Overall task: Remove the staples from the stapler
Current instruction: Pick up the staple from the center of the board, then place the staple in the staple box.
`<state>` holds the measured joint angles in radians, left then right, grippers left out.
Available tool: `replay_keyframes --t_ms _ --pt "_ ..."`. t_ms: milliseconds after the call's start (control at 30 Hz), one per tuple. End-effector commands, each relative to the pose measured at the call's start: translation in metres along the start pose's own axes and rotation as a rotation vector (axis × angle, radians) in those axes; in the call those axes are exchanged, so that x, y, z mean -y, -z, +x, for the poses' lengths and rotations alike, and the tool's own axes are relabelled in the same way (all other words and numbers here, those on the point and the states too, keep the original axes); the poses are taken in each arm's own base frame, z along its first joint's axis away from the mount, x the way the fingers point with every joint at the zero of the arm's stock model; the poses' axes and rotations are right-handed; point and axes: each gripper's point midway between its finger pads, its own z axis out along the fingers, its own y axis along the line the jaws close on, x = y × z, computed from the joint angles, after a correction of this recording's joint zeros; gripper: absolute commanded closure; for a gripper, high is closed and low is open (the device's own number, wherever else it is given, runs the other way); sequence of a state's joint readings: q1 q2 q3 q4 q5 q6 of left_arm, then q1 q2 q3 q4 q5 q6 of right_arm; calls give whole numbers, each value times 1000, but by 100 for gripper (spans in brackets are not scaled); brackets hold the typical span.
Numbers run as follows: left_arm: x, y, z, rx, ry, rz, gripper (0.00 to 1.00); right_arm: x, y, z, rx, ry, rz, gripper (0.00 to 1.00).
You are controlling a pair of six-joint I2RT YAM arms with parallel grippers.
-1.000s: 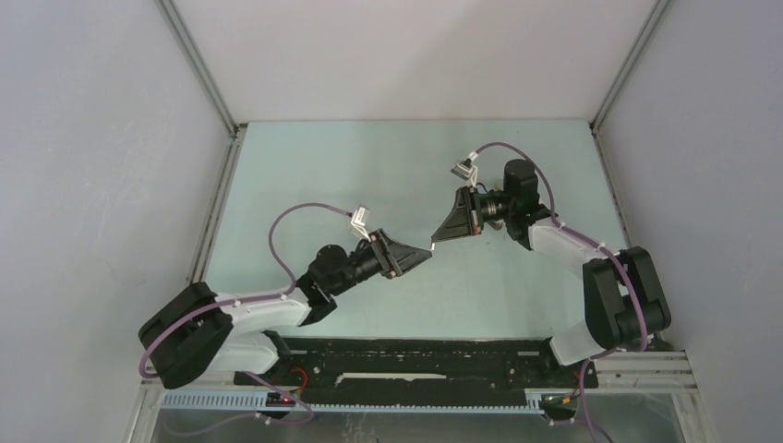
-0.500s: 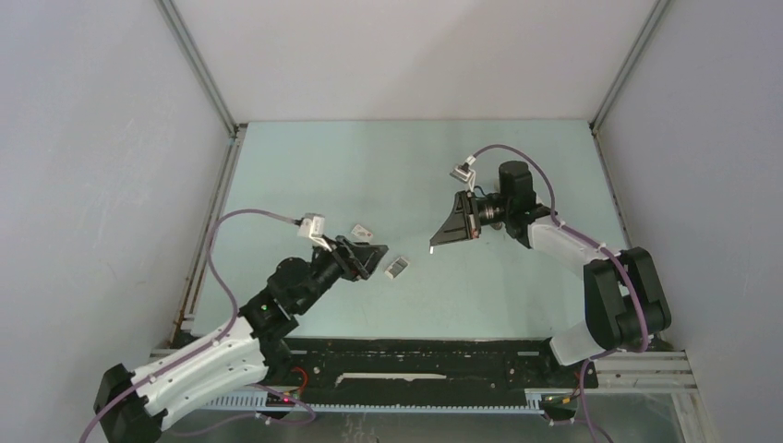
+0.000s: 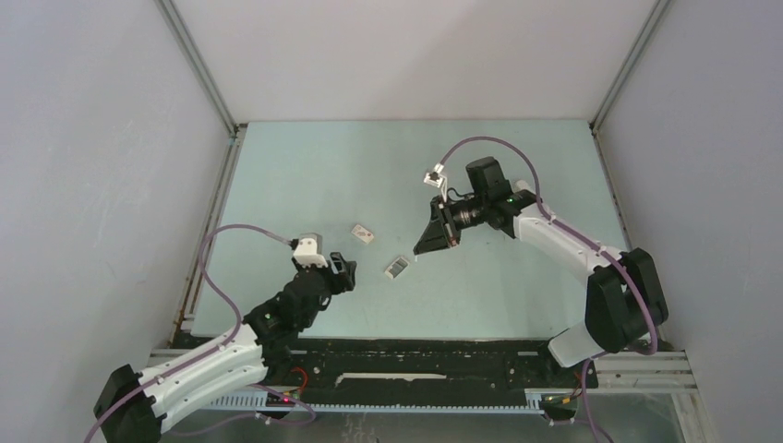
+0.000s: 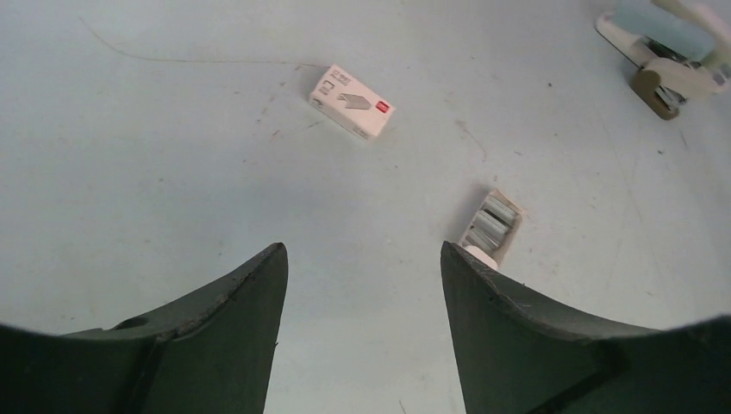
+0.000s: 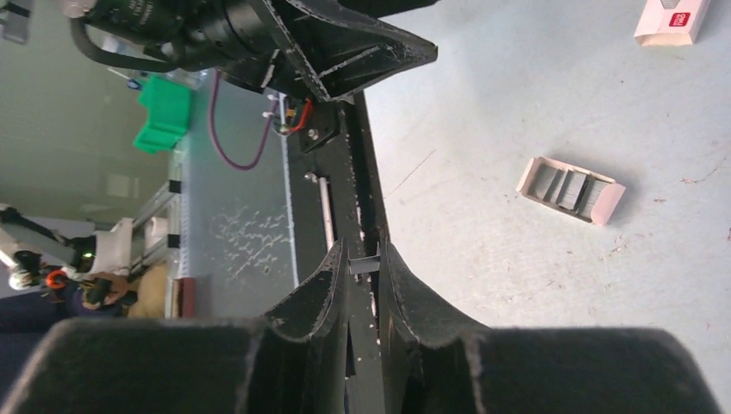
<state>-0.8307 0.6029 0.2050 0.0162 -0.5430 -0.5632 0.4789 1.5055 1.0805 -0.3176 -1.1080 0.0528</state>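
**A:** Grey strip at the right gripper's (image 5: 363, 248) tips. Are those the staples (image 5: 365, 262)?

**B:** Yes, a short strip. The jaws are narrowed onto it and pinch it at the very ends of the fingers.

**A:** Where is the stapler (image 4: 668, 26)?

**B:** Only the left wrist view shows it. It is pale blue, on the table (image 4: 172, 129), at the top right corner and cut off by the frame edge. A brown piece (image 4: 657, 90) sits just beside it. From above I cannot make it out.

**A:** And the left gripper (image 4: 362, 259)?

**B:** Spread wide, with nothing between the fingers, low over the table.

**A:** What lies near it?

**B:** An open tray (image 4: 491, 226) with grey strips in it, just beyond one finger. A closed white box (image 4: 349, 102) lies farther off, apart from the tray. The stapler is well past both.
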Motion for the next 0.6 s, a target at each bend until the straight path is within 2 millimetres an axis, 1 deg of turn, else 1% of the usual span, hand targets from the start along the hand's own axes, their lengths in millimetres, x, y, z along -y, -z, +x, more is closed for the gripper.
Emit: replay_keyframes --t_ms 0,300,567 --pt "-21 -3 -9 74 -12 -102 29 16 -8 8 -81 89 123 77" --pt "-38 -1 -11 126 48 -182 29 38 -24 20 -196 167 285 77" --pt "-43 -1 -9 133 64 -197 28 50 -37 28 -280 207 363 77"
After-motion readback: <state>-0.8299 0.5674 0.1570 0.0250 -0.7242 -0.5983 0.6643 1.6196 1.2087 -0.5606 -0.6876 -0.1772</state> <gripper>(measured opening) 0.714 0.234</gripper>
